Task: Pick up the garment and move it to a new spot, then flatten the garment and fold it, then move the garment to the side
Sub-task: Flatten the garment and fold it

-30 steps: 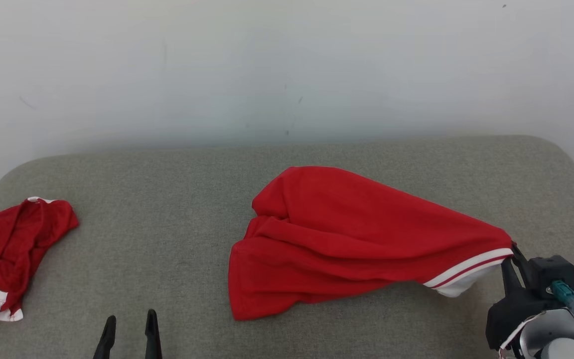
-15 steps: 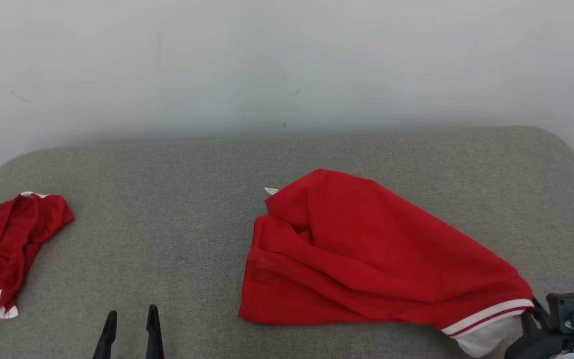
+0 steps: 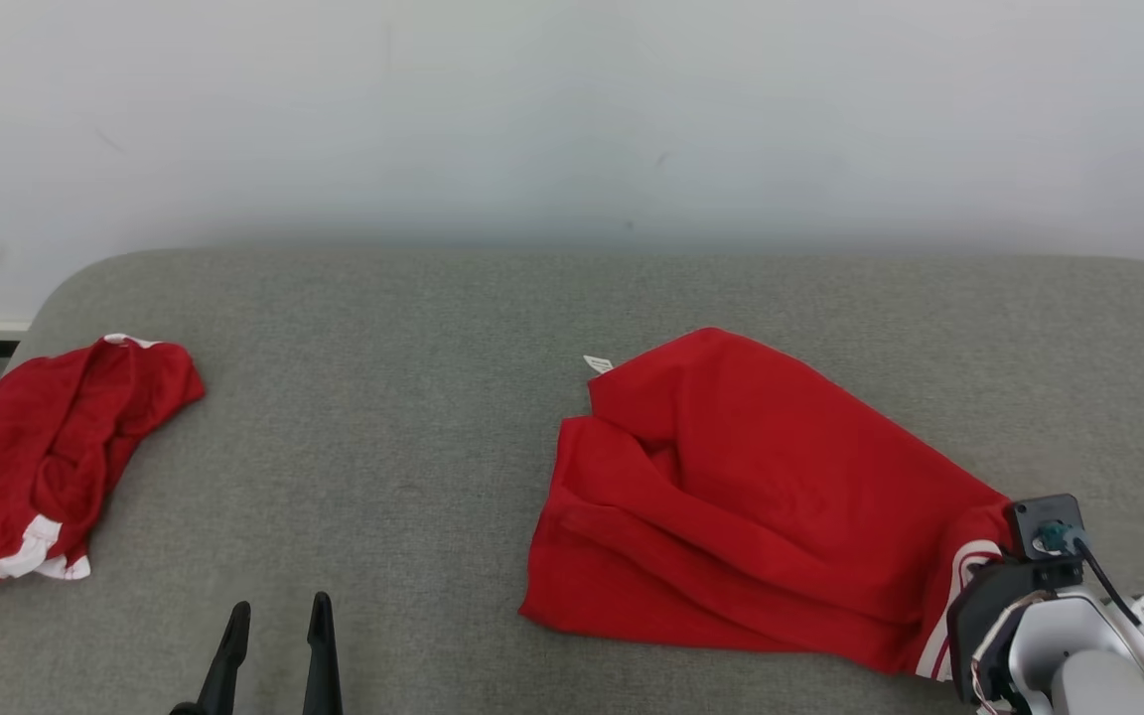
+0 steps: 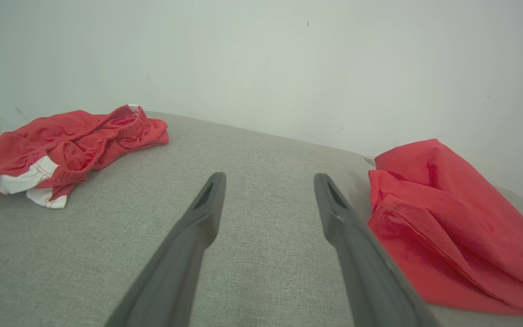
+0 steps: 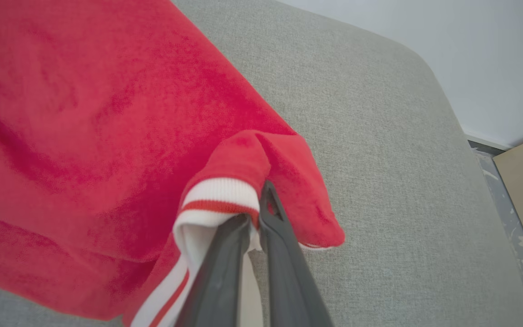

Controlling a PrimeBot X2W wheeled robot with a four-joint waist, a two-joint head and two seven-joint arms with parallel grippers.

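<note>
One red garment (image 3: 751, 497) lies crumpled toward the right front corner of the grey surface (image 3: 383, 328), its white-striped hem pinched in the closed right pincer (image 5: 255, 204). The left pincer (image 3: 279, 621) hangs wide open, empty. Relocation seems underway; flattening, folding, setting aside remain.
</note>
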